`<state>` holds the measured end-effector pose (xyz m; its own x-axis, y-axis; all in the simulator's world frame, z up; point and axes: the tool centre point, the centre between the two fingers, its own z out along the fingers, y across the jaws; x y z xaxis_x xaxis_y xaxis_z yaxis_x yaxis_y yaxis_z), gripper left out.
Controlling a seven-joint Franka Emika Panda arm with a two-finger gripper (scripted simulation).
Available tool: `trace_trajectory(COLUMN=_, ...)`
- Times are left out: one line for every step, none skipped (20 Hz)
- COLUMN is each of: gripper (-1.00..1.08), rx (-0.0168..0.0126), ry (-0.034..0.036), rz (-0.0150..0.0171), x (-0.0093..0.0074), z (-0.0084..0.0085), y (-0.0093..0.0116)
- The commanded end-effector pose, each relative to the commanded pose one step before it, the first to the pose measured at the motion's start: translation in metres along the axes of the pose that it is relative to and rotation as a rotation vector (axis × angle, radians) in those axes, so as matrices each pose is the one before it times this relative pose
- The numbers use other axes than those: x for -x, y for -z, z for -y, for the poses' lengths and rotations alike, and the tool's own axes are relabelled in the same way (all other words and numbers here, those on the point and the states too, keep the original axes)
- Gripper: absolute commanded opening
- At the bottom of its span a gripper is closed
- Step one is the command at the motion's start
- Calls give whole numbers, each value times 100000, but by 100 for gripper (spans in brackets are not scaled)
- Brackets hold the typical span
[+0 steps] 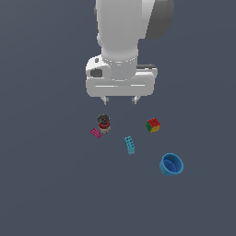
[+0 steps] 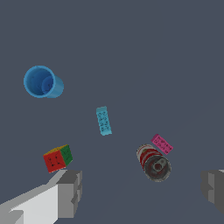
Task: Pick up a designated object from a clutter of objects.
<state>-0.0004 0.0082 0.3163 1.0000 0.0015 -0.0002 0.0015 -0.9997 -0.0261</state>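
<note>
one relation matters: the cyan brick [image 1: 130, 145] lies flat on the dark tabletop [image 1: 41, 184], out ahead of the gripper [image 1: 120, 99] and lower than it, towards the tabletop's near edge in the exterior view. its long axis runs roughly from far edge to near edge, slightly slanted. the pink brick [image 1: 96, 132] and cylinder [image 1: 103, 123] sit well apart from it, as do the cube [image 1: 153, 125] and blue cup [image 1: 171, 164]. gripper fingers are spread wide, holding and touching nothing, hanging above the clutter.

My arm [image 1: 124, 27]: smooth glossy white shell. Brick [image 1: 130, 145]: matt cyan plastic. Cup [image 1: 171, 164]: smooth blue plastic. Floor [image 1: 46, 184]: matt grey.
</note>
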Motion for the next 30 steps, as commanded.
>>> trace_trajectory(gripper=100, rx=0, ry=0, rz=0, x=0, z=-1, y=0)
trace_trajectory(gripper=100, rx=0, ry=0, rz=0, x=3, z=-45, y=-23)
trace_trajectory(gripper=100, rx=179, ry=-188, rz=95, x=-25, z=-179, y=-121)
trace_trajectory(gripper=100, rx=223, ry=-243, rz=122, x=-26, z=-283, y=-177)
trace_trajectory(gripper=100, rx=302, ry=-337, rz=168, x=-29, z=-394, y=-236)
trace_trajectory(gripper=100, rx=379, ry=-442, rz=217, x=-27, z=-496, y=-276)
trace_trajectory(gripper=100, rx=344, ry=-433, rz=204, x=-12, z=-468, y=-229)
trace_trajectory(gripper=100, rx=280, ry=-392, rz=174, x=3, z=-396, y=-159)
trace_trajectory(gripper=100, rx=206, ry=-339, rz=137, x=17, z=-318, y=-85)
trace_trajectory(gripper=100, rx=125, ry=-267, rz=93, x=28, z=-224, y=-11)
trace_trajectory(gripper=100, rx=39, ry=-159, rz=41, x=29, z=-106, y=45)
trace_trajectory(gripper=100, rx=0, ry=0, rz=0, x=12, z=25, y=45)
trace_trajectory(gripper=100, rx=-47, ry=43, rz=-27, x=-8, z=38, y=0)
trace_trajectory(gripper=100, rx=-22, ry=133, rz=-29, x=-28, z=75, y=-58)
trace_trajectory(gripper=100, rx=9, ry=168, rz=-21, x=-48, z=74, y=-121)
trace_trajectory(gripper=100, rx=34, ry=204, rz=-15, x=-66, z=73, y=-183)
trace_trajectory(gripper=100, rx=54, ry=243, rz=-12, x=-84, z=75, y=-244)
trace_trajectory(gripper=100, rx=75, ry=299, rz=-10, x=-101, z=88, y=-304)
trace_trajectory(gripper=100, rx=89, ry=341, rz=-10, x=-117, z=94, y=-361)
trace_trajectory(gripper=100, rx=99, ry=396, rz=-12, x=-130, z=113, y=-412)
trace_trajectory(gripper=100, rx=101, ry=457, rz=-18, x=-144, z=136, y=-465)
trace_trajectory(gripper=100, rx=102, ry=529, rz=-26, x=-157, z=167, y=-522)
trace_trajectory(gripper=100, rx=104, ry=592, rz=-31, x=-167, z=191, y=-577)
trace_trajectory(gripper=100, rx=111, ry=645, rz=-31, x=-175, z=205, y=-635)
trace_trajectory(gripper=100, rx=116, ry=704, rz=-33, x=-181, z=222, y=-695)
trace_trajectory(gripper=100, rx=117, ry=769, rz=-36, x=-185, z=245, y=-755)
trace_trajectory(gripper=100, rx=113, ry=831, rz=-41, x=-186, z=268, y=-815)
trace_trajectory(gripper=100, rx=108, ry=895, rz=-44, x=-184, z=291, y=-876)
trace_trajectory(gripper=100, rx=101, ry=960, rz=-48, x=-180, z=314, y=-937)
trace_trajectory(gripper=100, rx=90, ry=1028, rz=-53, x=-172, z=341, y=-999)
